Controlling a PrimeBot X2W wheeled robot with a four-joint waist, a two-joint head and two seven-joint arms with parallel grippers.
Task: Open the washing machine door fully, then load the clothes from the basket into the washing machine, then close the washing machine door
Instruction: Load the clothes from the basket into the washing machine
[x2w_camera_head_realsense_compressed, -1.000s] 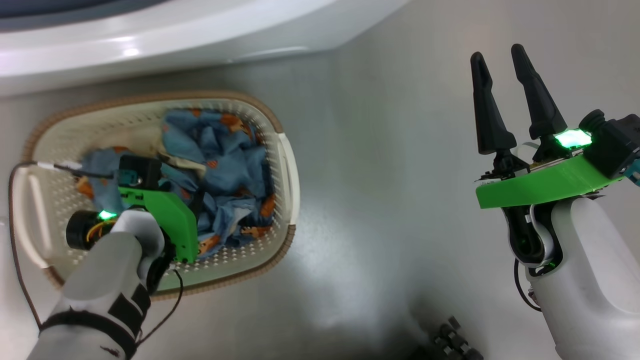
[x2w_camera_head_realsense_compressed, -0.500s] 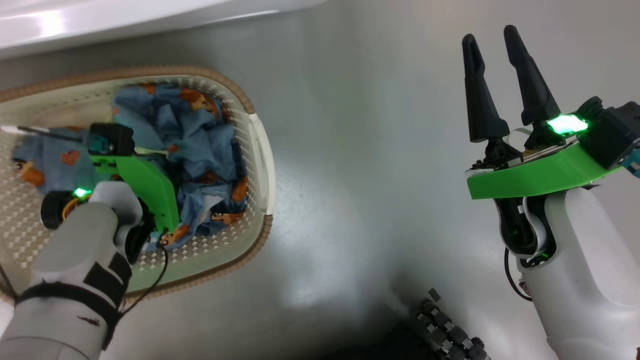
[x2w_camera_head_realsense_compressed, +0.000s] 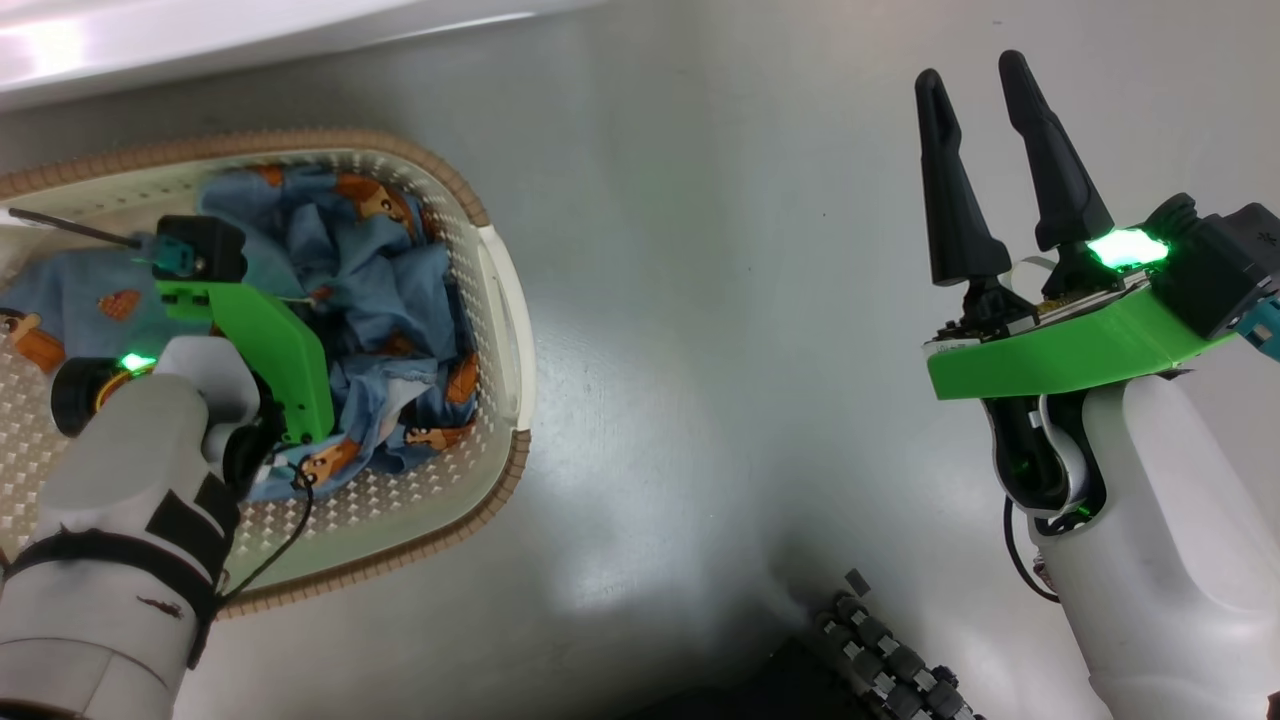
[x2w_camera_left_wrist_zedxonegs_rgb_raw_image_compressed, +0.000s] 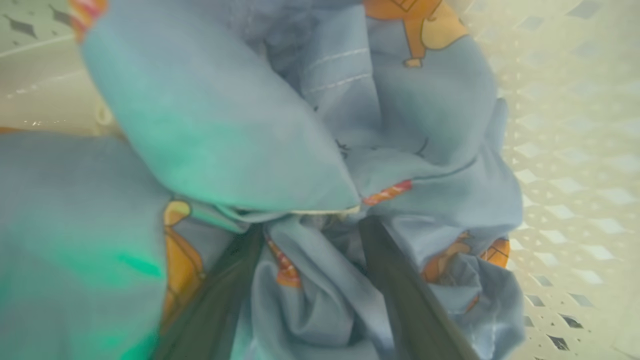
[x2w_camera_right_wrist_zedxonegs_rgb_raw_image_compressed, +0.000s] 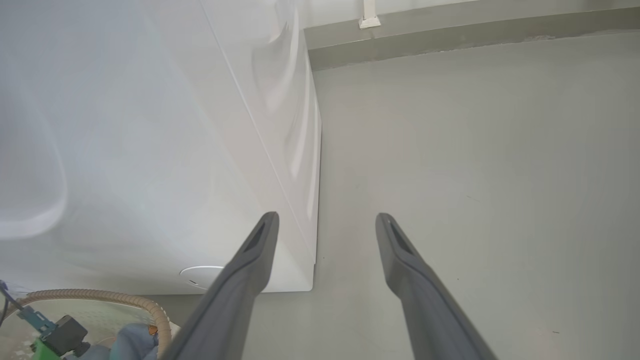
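1. Since a second ago my head has swung. The basket (x2w_camera_head_realsense_compressed: 497, 300) now sits further left in the head view, cut by its left edge, and the washing machine (x2w_camera_head_realsense_compressed: 150, 40) is down to a white strip along the top. My left wrist has stayed over the heap.
2. My left gripper (x2w_camera_left_wrist_zedxonegs_rgb_raw_image_compressed: 310, 230) points straight down into the clothes (x2w_camera_head_realsense_compressed: 400, 290). Its fingers stand apart, tips sunk in the blue bear-print cloth, and a thick fold is bunched between them. Nothing is pinched yet.
3. The clothes lie piled toward the basket's right end, against the wall below the white handle, with one flat piece spread toward the left end. The heap is directly under and around my left fingers, so my left arm is the nearer one by far.
4. The basket stands on the grey floor (x2w_camera_head_realsense_compressed: 700, 300), just in front of the washing machine's lower front edge.
5. My right gripper (x2w_camera_head_realsense_compressed: 969, 68) hovers well apart over bare floor to the basket's right. Its fingers are spread and empty, pointing toward the machine's corner.
6. I judge that the next move is to close the left fingers on that fold, then lift.
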